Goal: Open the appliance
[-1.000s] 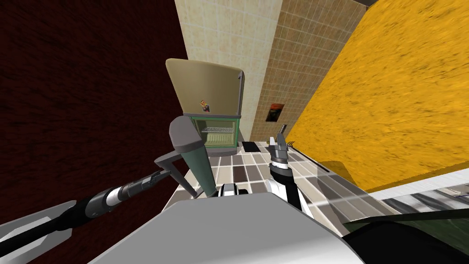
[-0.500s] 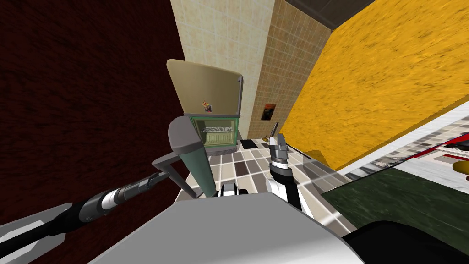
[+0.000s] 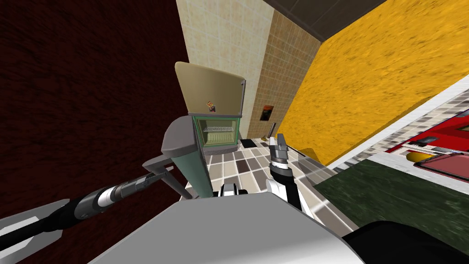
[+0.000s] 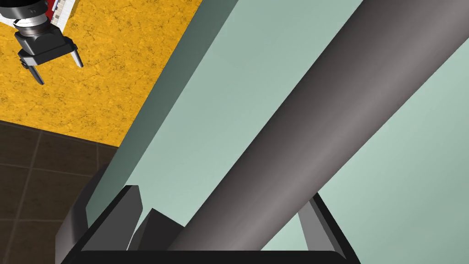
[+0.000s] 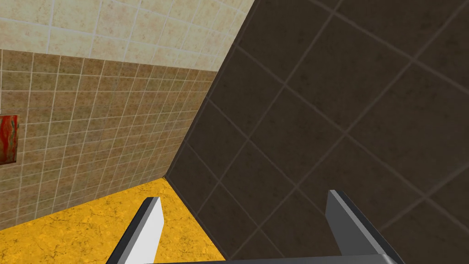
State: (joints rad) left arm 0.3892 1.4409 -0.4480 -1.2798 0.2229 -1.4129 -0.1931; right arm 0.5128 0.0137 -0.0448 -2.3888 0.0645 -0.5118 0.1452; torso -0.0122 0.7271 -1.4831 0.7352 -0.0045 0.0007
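We've got the dark red wall [image 3: 82,91] towering on the left and the yellow wall [image 3: 389,78] sweeping off on the right, with the checkered tiled floor [image 3: 242,165] running between them. At the far end, against the cream tiles and right beside the red wall, there's the fridge [image 3: 210,87]. Its beige upper door is flat and closed, and the compartment below it gapes open.

Now the lower door [image 3: 198,167]. It's swung out wide towards us, grey cap on top, pale green inner face turned towards the floor side. On its outer side, towards the red wall, the dark grey handle [image 3: 158,161] juts out. In the left wrist view that handle [image 4: 320,137] is a thick bar crossing the green panel.

And our left claw [image 3: 158,175] is right on it: the bar runs between the two fingers and they're still spread open around it.

Our right claw [image 3: 280,140] is up over the floor, well clear of the fridge. Its fingers are spread apart with nothing between them [image 5: 247,206].

Smaller bits: a wire shelf [image 3: 219,129] inside the open compartment, and a little sticker [image 3: 211,106] low on the upper door.
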